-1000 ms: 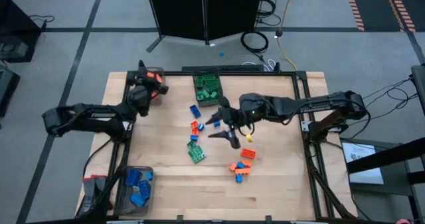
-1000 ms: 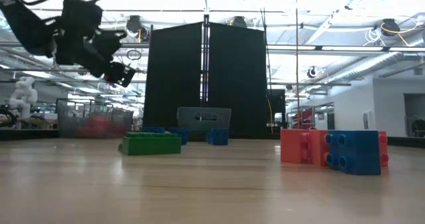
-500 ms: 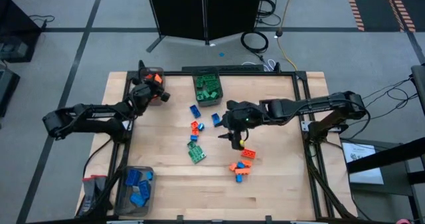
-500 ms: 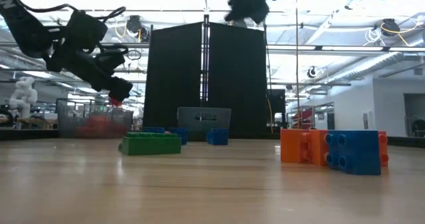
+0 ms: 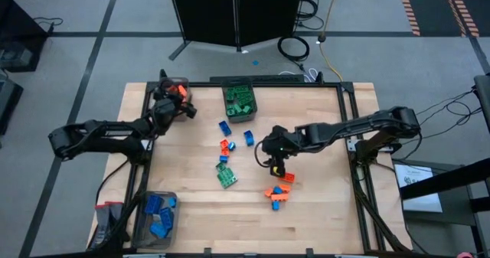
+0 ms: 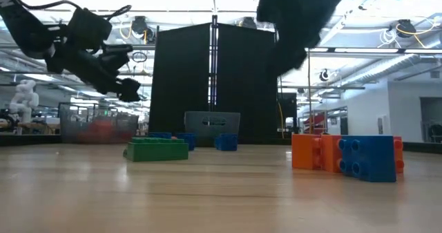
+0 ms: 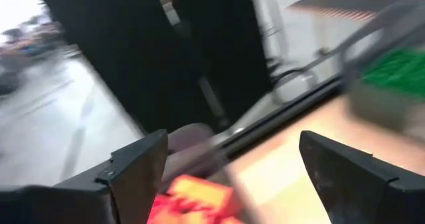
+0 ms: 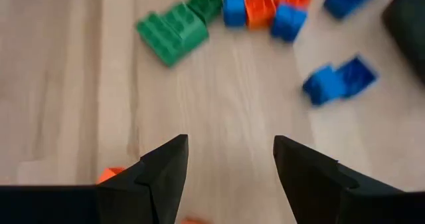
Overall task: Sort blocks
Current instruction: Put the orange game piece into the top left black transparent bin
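On wooden table, scattered blocks, left tool spread, right tool spread, grey floor around.

A wooden table stands on a grey floor crossed by dark lines. Three dark bins sit on it: one at the far left corner, one at the far middle, one at the near left corner. A black panel stands behind, with coiled cables beside it.

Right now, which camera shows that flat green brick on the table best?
The high view: the green brick lies fully visible from above. The low view shows only its side; the right wrist view shows it blurred; the left wrist view misses it.
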`<action>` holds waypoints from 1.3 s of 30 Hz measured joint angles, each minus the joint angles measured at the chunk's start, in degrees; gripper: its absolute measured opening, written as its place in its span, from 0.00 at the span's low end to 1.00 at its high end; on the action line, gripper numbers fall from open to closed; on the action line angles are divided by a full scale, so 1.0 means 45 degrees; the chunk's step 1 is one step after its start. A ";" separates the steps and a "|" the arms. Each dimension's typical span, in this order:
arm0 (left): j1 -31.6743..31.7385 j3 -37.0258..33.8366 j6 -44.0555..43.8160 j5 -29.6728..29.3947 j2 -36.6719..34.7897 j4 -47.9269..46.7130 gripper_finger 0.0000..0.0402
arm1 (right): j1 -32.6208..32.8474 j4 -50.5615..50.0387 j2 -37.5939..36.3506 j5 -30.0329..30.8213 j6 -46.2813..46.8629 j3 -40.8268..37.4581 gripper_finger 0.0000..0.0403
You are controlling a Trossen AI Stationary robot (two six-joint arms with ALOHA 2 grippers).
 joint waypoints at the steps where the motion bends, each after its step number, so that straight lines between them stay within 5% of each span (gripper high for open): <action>1: -0.0176 0.0000 -0.0188 0.0357 -0.0119 0.0040 0.85 | 0.0008 0.0349 0.0000 -0.0003 0.0304 -0.0390 0.54; 9: -0.1741 0.0353 -0.0944 0.2743 -0.1260 0.0116 0.85 | 0.0892 -0.0178 0.0005 -0.0094 0.3104 -0.2062 0.54; 16: -0.2505 0.0389 -0.0953 0.2844 -0.1586 0.0192 0.85 | 0.1858 -0.0489 0.0003 -0.0008 0.4296 -0.2083 0.54; 23: -0.2987 0.0389 -0.0948 0.2950 -0.1586 0.0179 0.85 | 0.2503 -0.1171 0.0005 0.1639 0.4565 -0.2083 0.54; 39: -0.3352 0.0389 -0.0939 0.2940 -0.1586 0.0174 0.85 | 0.2501 -0.0142 0.0010 0.1521 0.5556 -0.3459 0.54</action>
